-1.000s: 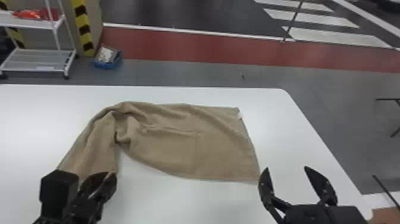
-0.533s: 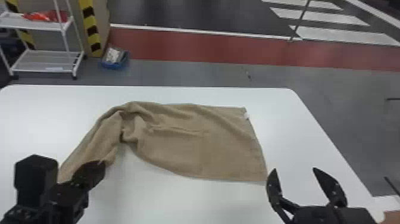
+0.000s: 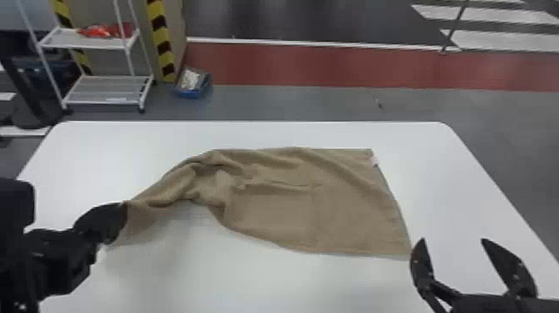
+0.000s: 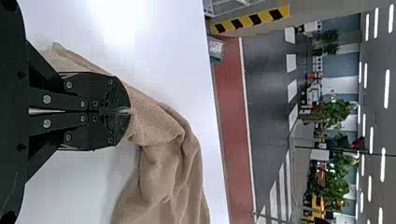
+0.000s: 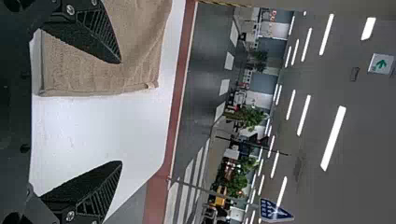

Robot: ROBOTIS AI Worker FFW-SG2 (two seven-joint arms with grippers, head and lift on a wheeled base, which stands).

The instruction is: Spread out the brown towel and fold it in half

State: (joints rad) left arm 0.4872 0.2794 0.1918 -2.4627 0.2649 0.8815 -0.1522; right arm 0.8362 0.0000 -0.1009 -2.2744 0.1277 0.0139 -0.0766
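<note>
The crumpled brown cloth towel (image 3: 349,208) lies across the smooth white counter (image 3: 291,281), its left end pinched in the black left pincer (image 3: 120,220); the black right pincer (image 3: 451,245) is spread near its near right corner.

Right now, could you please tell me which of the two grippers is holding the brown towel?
The left gripper: its fingers are shut on the towel, whereas the right gripper is wide open, holding nothing.
</note>
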